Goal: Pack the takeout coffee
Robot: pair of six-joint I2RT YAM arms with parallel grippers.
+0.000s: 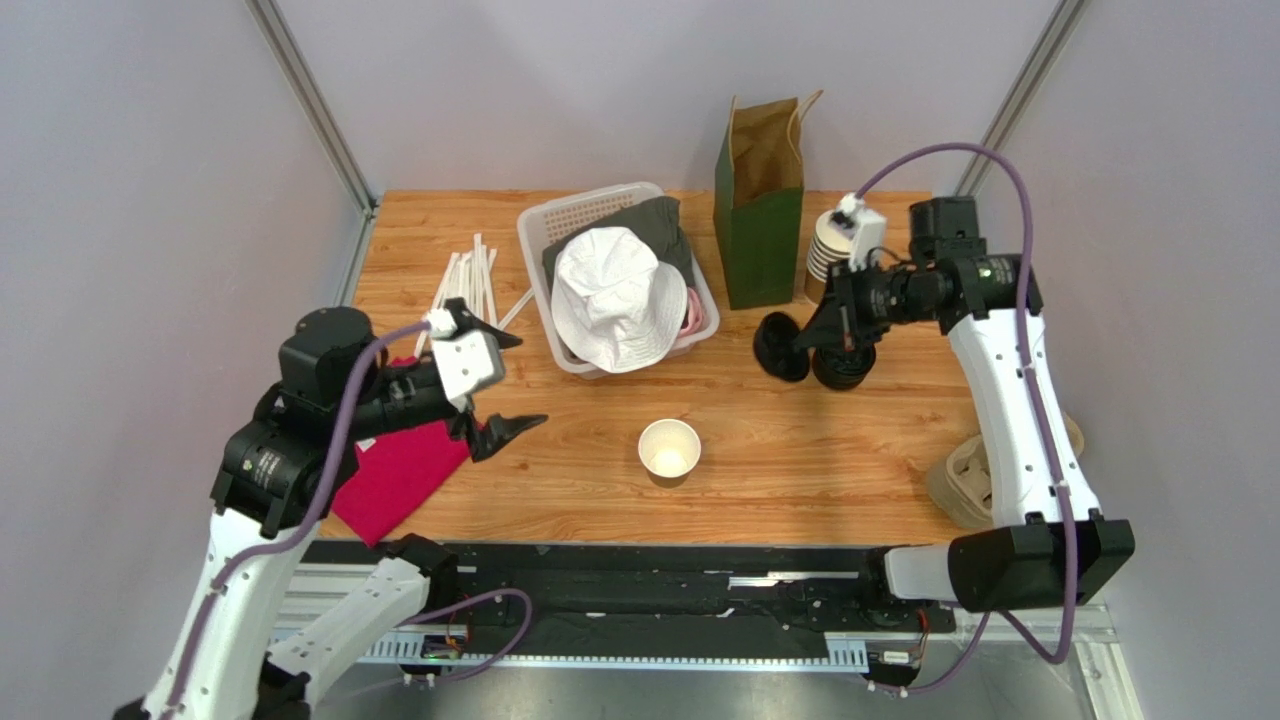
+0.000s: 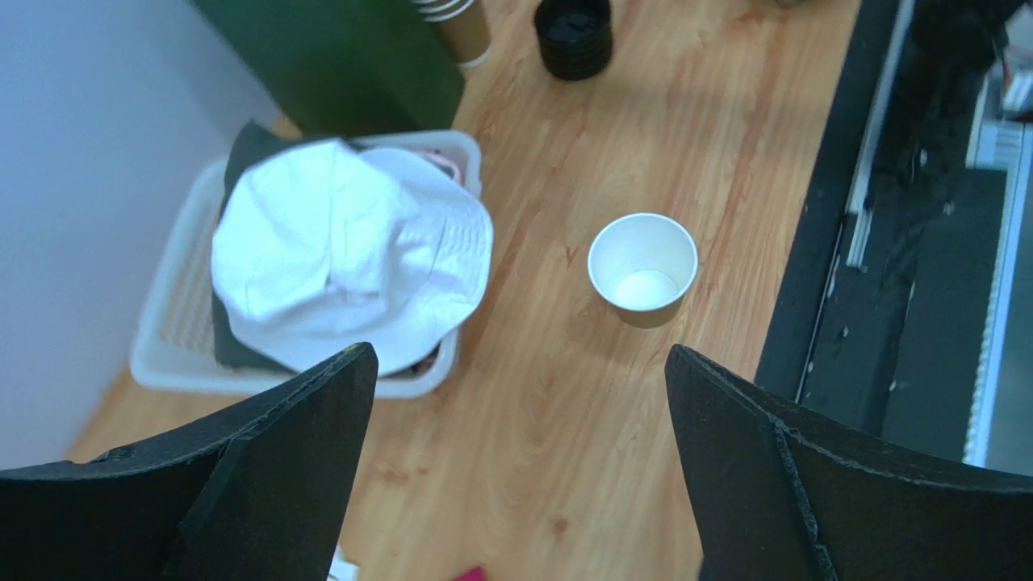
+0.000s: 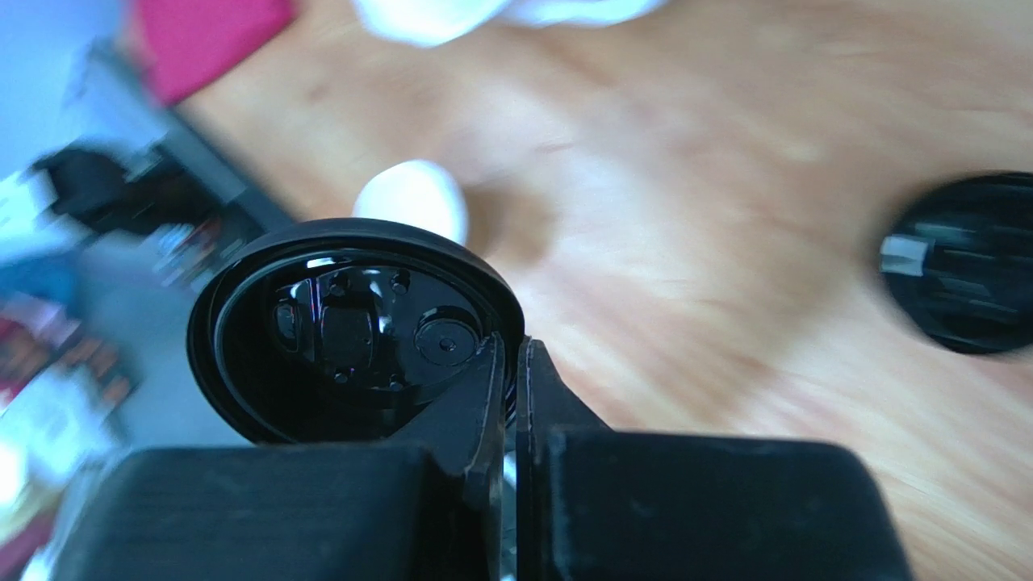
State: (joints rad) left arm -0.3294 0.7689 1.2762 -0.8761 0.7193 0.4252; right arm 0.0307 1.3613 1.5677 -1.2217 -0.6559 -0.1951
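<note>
The takeout coffee's paper cup (image 1: 669, 447) stands open and lidless on the wooden table, white inside; it also shows in the left wrist view (image 2: 643, 266) and blurred in the right wrist view (image 3: 412, 200). My right gripper (image 1: 827, 333) is shut on the rim of a round black lid (image 3: 352, 327), held above the table at the back right, well away from the cup. My left gripper (image 1: 504, 378) is open and empty, left of the cup, with its fingertips (image 2: 352, 387) wide apart.
A pile of black lids (image 1: 780, 348) lies by the right gripper. Behind stand a green paper bag (image 1: 759, 195) and a stack of lidless cups (image 1: 827, 248). A white basket (image 1: 535, 240) holds a white hat (image 1: 619, 297). Straws (image 1: 469, 282) and a red cloth (image 1: 398, 473) lie left.
</note>
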